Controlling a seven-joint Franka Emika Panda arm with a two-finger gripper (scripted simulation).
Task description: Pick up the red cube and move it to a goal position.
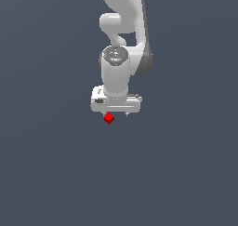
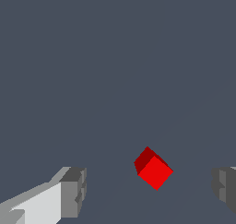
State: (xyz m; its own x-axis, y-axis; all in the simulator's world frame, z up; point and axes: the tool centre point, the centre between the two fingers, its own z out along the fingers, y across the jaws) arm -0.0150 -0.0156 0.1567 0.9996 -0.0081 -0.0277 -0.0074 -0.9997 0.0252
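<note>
The red cube (image 1: 109, 119) is a tiny bright red block resting on the dark grey floor, just below the white hand of the arm in the exterior view. In the wrist view the red cube (image 2: 153, 168) lies between the two grey fingertips (image 2: 73, 191), turned at an angle to them and touching neither. My gripper (image 2: 150, 191) is open, with a wide gap on both sides of the cube. In the exterior view the fingertips show just below the hand, and my gripper (image 1: 115, 113) sits directly over the cube.
The white arm (image 1: 122, 39) rises behind the hand toward the top of the exterior view. A plain dark grey floor (image 1: 46, 164) spreads all around, with no other object in view.
</note>
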